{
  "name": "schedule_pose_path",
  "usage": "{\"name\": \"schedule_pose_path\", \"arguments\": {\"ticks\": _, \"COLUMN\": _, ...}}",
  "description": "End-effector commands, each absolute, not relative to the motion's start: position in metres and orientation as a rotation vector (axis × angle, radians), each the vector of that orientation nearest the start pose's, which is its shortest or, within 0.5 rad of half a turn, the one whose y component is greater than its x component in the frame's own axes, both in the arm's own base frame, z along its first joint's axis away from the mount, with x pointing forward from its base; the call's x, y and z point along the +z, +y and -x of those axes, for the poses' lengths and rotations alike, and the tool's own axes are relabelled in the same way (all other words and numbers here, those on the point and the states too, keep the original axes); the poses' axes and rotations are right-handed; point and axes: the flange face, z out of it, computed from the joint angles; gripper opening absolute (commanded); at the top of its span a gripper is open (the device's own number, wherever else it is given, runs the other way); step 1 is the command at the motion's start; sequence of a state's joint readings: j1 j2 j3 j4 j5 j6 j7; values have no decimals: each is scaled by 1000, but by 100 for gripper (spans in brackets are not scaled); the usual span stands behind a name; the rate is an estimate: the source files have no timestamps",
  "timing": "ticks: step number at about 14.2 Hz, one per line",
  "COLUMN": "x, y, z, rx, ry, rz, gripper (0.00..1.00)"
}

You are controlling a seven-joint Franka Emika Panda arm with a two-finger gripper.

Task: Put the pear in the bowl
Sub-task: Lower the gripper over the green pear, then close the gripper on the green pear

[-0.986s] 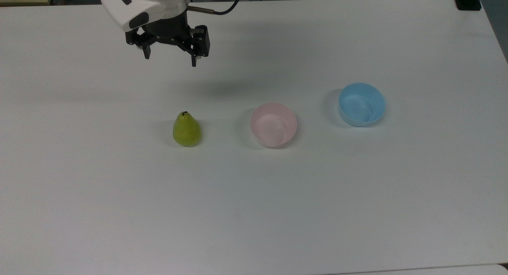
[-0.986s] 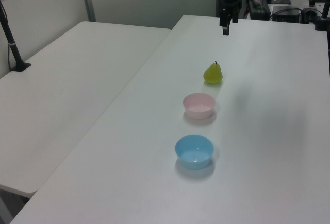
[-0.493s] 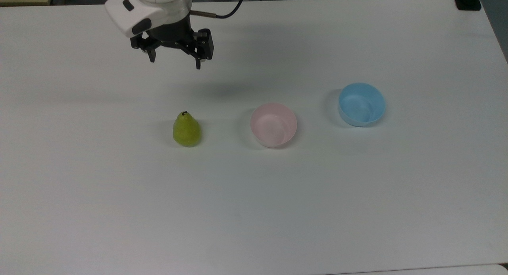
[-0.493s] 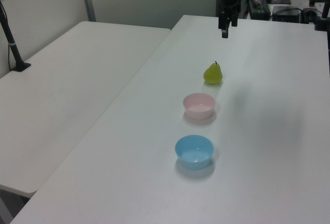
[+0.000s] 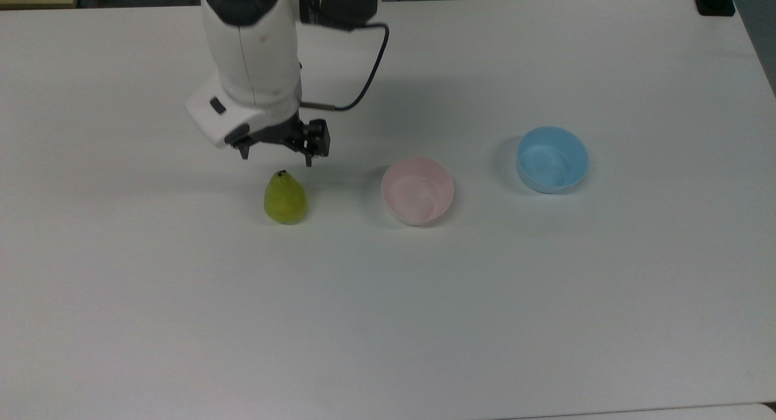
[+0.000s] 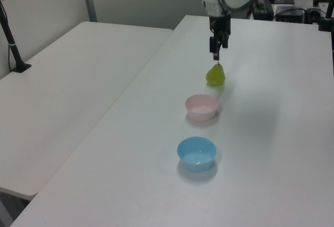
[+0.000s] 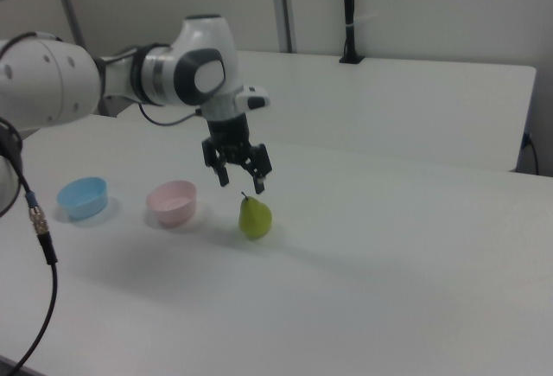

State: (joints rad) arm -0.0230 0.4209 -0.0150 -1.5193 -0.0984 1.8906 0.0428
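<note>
Since a second ago the gripper (image 5: 276,159) has come down over the pear (image 5: 285,198), its fingers spread and empty. No writing is legible. The white table (image 5: 545,299) carries the bowl (image 5: 418,191) and a blue bowl (image 5: 552,159); pale walls stand behind.

arm (image 5: 251,50): upper links cut off by the top view's top edge
cable (image 7: 39,246): runs off the right view's bottom edge

End effector (image 5: 276,153): moved from the table's far edge toward the near side in the top view, now directly over the pear (image 5: 285,198), fingers spread, tips just above the stem. Arm: reaches farther over the table; more of it now in the top view.
</note>
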Motion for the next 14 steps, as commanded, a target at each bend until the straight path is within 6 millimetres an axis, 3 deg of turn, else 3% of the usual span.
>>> {"name": "schedule_pose_path", "arguments": {"ticks": 1, "x": 377, "y": -31, "z": -687, "rx": 78, "ry": -17, "rz": 3279, "gripper": 100}}
{"name": "schedule_pose_path", "arguments": {"ticks": 8, "x": 326, "y": -15, "z": -694, "rx": 111, "ry": -103, "rz": 3312, "gripper": 98}}
{"name": "schedule_pose_path", "arguments": {"ticks": 9, "x": 326, "y": -15, "z": -694, "rx": 111, "ry": -112, "rz": 3316, "gripper": 80}}
{"name": "schedule_pose_path", "arguments": {"ticks": 10, "x": 328, "y": -15, "z": -694, "rx": 107, "ry": -114, "rz": 3316, "gripper": 43}}
{"name": "schedule_pose_path", "arguments": {"ticks": 11, "x": 329, "y": -16, "z": -694, "rx": 104, "ry": -110, "rz": 3315, "gripper": 26}}
{"name": "schedule_pose_path", "arguments": {"ticks": 12, "x": 332, "y": -18, "z": -694, "rx": 97, "ry": -106, "rz": 3315, "gripper": 17}}
{"name": "schedule_pose_path", "arguments": {"ticks": 14, "x": 342, "y": -24, "z": -694, "rx": 86, "ry": -85, "rz": 3319, "gripper": 15}}
